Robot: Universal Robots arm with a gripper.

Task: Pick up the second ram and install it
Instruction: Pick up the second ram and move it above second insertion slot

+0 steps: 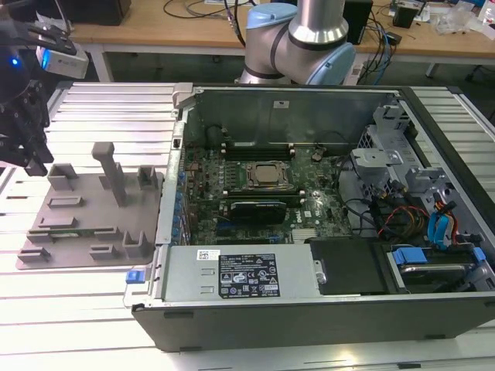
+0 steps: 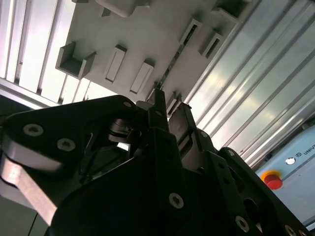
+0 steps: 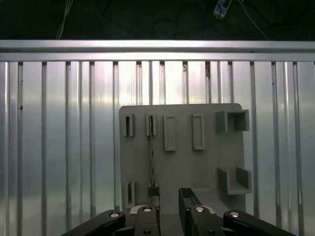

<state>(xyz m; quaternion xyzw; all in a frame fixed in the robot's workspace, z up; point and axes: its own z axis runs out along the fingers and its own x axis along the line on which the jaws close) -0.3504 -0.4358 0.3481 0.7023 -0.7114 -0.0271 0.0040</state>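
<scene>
The second ram (image 3: 151, 152) stands on edge in a slot of the grey holder tray (image 3: 197, 167), a thin dark strip running towards me. In the second wrist view the ram (image 2: 172, 64) shows as a narrow green-black line above my fingertips. My gripper (image 3: 168, 209) hovers over the tray's near end, open, with nothing between its fingers (image 3: 147, 216); one finger lines up with the ram's near end. In the exterior view the gripper (image 1: 32, 158) hangs above the tray (image 1: 85, 212) at the far left, well away from the open computer case (image 1: 309, 201).
The motherboard (image 1: 263, 185) lies in the case with the CPU socket at its middle and memory slots behind and in front of it. A power supply (image 1: 240, 274) lines the case's near wall. Ribbed aluminium table (image 3: 59, 147) surrounds the tray. A red button (image 2: 272, 179) sits beside it.
</scene>
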